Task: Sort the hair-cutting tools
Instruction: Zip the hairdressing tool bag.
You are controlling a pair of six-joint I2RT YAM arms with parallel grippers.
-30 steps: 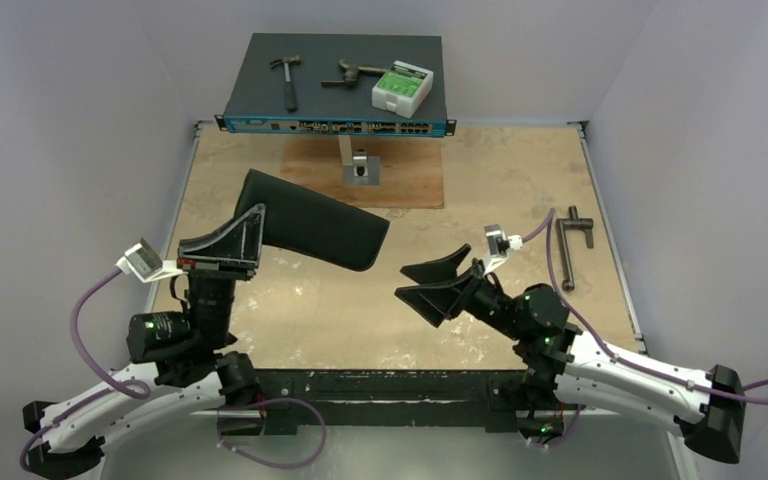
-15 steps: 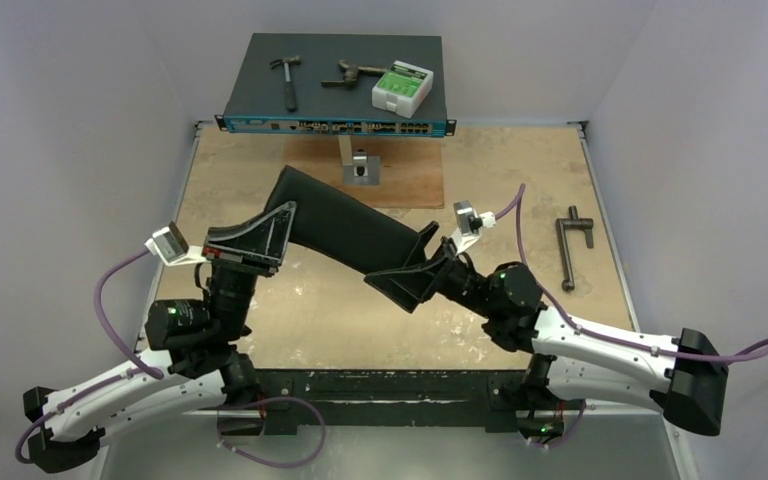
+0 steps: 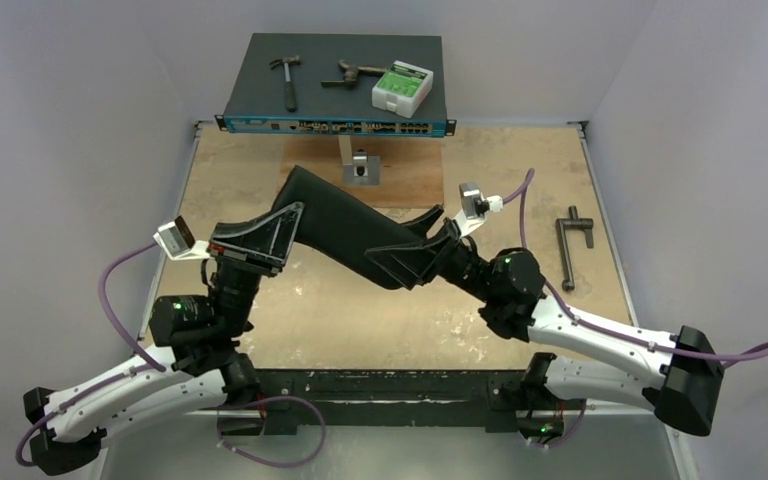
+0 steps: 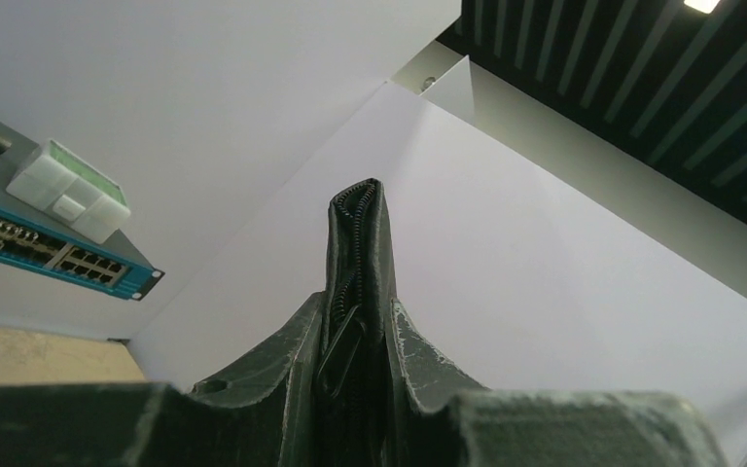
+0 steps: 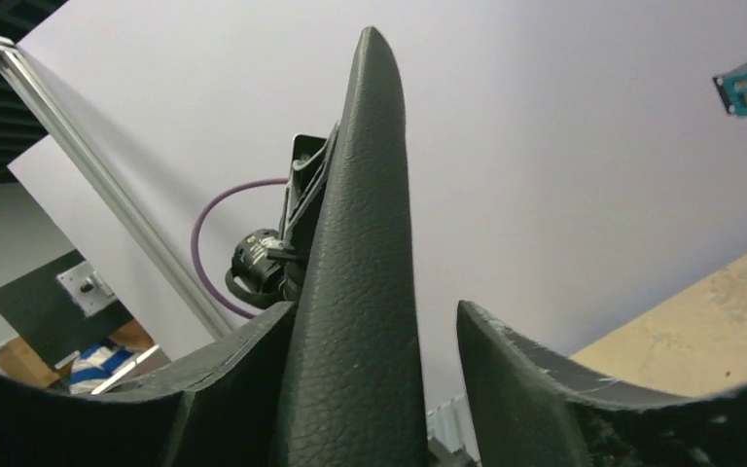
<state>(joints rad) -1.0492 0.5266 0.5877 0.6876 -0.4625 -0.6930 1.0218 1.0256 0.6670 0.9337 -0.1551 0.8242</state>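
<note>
Evidently, no sorting was yet visible: no scissors, clip or comb showed in any view, so the location of the hair-cutting tools could not be confirmed. They were judged likely to be inside the black pouch [image 3: 345, 225], but the pictures did not show its contents. The pouch was held off the tabletop [image 3: 360, 320], slanting from its left end toward the right. The left end effector [image 3: 270, 232] was closed on the pouch's left end, with the zip [image 4: 355, 243] pinched between its fingers and apparently fastened. The right end effector [image 3: 400, 255] stood open astride the right end. One finger [image 5: 224, 389] lay against the leather, and the other finger [image 5: 545, 389] stood apart from it. The hammer [image 3: 286, 80] lay on the network switch [image 3: 335, 100] at the far edge, and the T-shaped bar [image 3: 568, 245] lay on the tabletop at the right. The remaining work was judged to be securing the second grip, opening the zip, extracting each tool and placing it.
</note>
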